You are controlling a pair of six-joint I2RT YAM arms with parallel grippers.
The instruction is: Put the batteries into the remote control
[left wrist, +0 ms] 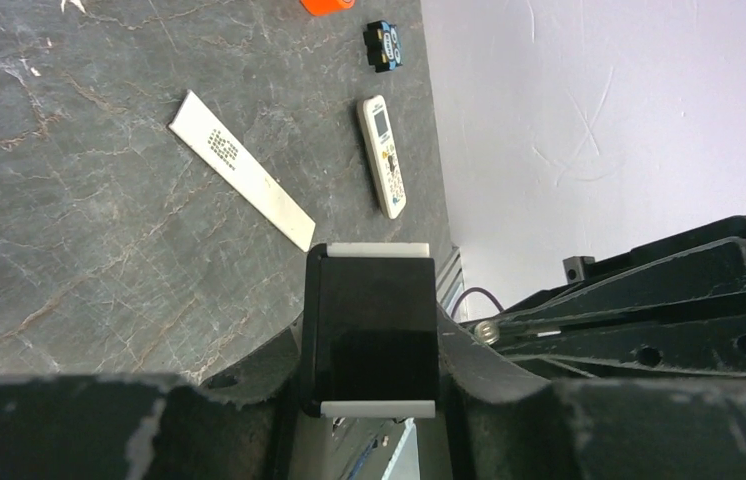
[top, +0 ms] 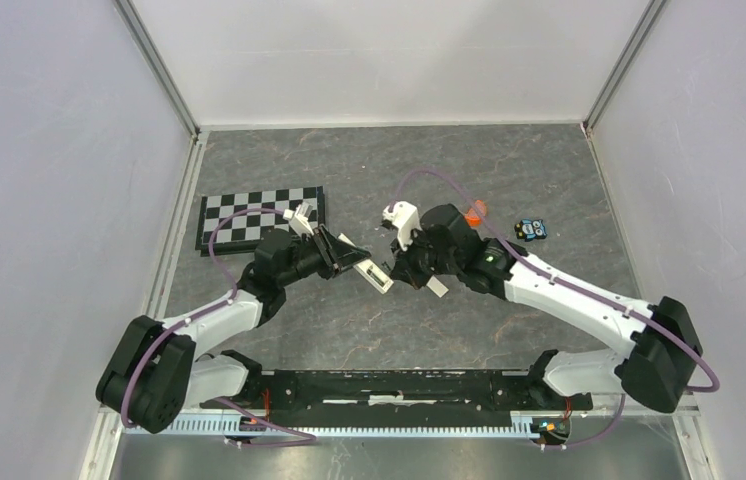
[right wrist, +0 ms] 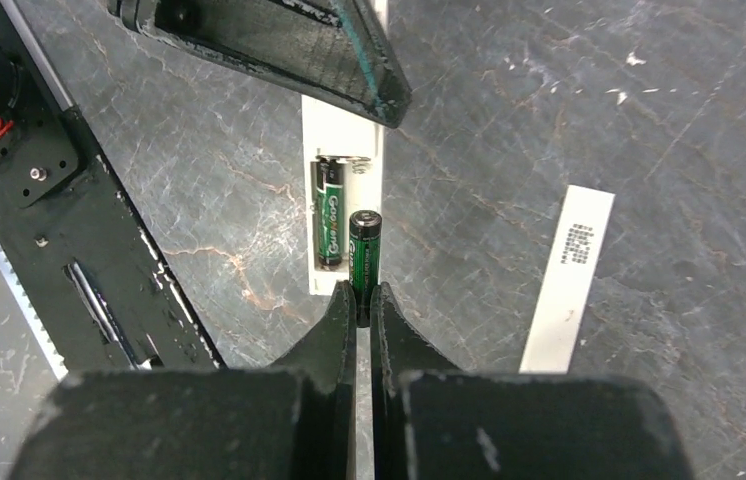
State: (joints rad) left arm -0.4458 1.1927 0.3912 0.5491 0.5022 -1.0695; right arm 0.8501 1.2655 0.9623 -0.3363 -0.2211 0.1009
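One battery point(right wrist: 328, 212) is seen seated in the left slot of the recess in the remote control point(right wrist: 341, 125). A second battery point(right wrist: 365, 250) is pinched at its near end by the right end effector point(right wrist: 363, 300), whose fingers are drawn narrow around it. It is held lengthwise over the right slot, just beside the first. The remote control's far end is clamped by the left end effector point(top: 349, 258), mid-desk point(top: 509, 170) between the two arms. A white strip point(right wrist: 569, 280) with a dotted patch lies flat on the desk, apart from the remote control.
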